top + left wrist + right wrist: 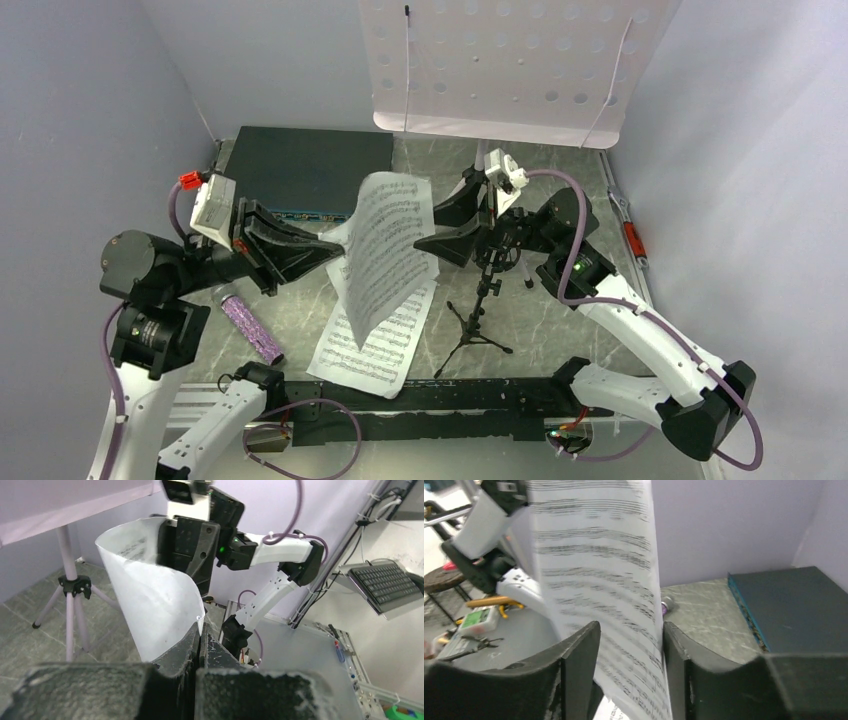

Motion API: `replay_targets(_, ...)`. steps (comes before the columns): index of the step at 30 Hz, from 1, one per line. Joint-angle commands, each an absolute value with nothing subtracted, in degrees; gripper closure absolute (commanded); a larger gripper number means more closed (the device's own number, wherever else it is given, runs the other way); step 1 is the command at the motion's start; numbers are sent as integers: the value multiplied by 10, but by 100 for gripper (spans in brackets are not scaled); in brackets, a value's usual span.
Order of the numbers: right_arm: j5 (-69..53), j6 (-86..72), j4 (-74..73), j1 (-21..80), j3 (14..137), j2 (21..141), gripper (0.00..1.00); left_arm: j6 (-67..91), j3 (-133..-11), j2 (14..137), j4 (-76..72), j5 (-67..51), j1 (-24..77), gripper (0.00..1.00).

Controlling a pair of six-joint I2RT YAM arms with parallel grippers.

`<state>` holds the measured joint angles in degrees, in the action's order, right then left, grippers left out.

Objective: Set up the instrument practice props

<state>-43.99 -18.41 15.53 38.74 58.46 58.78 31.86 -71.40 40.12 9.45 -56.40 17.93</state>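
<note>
White sheet-music page (385, 250) stands curling in mid-air, long axis roughly upright. The left gripper (335, 250) is pinched tight on its left edge. The right gripper (426, 228) faces it from the opposite side, jaws apart, with the page's edge at or just inside the gap, not clamped. The music stand (500, 65) lies beyond, by the far wall; the right arm looks nearer. A second page (375, 345) lies flat below.
</note>
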Motion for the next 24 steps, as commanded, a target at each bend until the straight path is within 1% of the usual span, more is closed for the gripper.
replay_targets(1, -510, -181, 189, 396, 597, 571, 61, 352, -688, 408, 58, -515, 179, 97)
replay_targets(3, -498, -175, 180, 395, 595, 563, 87, 349, -682, 409, 61, -501, 179, 97)
replay_targets(4, -492, -174, 179, 395, 592, 559, 97, 346, -679, 409, 64, -492, 179, 97)
replay_targets(5, -488, -173, 178, 395, 590, 556, 100, 344, -674, 408, 67, -486, 179, 97)
replay_targets(8, -469, -170, 178, 395, 586, 548, 100, 336, -670, 409, 83, -472, 179, 94)
replay_targets(10, -457, -174, 183, 395, 585, 545, 100, 327, -671, 413, 100, -467, 179, 87)
replay_targets(12, -444, -175, 180, 395, 587, 545, 100, 312, -665, 413, 114, -461, 179, 72)
replay_targets(15, -429, -173, 162, 395, 598, 547, 100, 287, -653, 409, 148, -433, 179, 38)
replay_targets(18, -422, -172, 148, 395, 606, 546, 100, 253, -634, 408, 174, -387, 179, 15)
replay_targets(19, -421, -170, 145, 395, 607, 544, 100, 246, -622, 407, 168, -378, 179, 10)
replay_targets(20, -415, -167, 138, 395, 608, 540, 100, 238, -610, 408, 165, -372, 179, 7)
replay_targets(24, -381, -145, 101, 395, 622, 529, 100, 227, -584, 434, 160, -370, 179, 6)
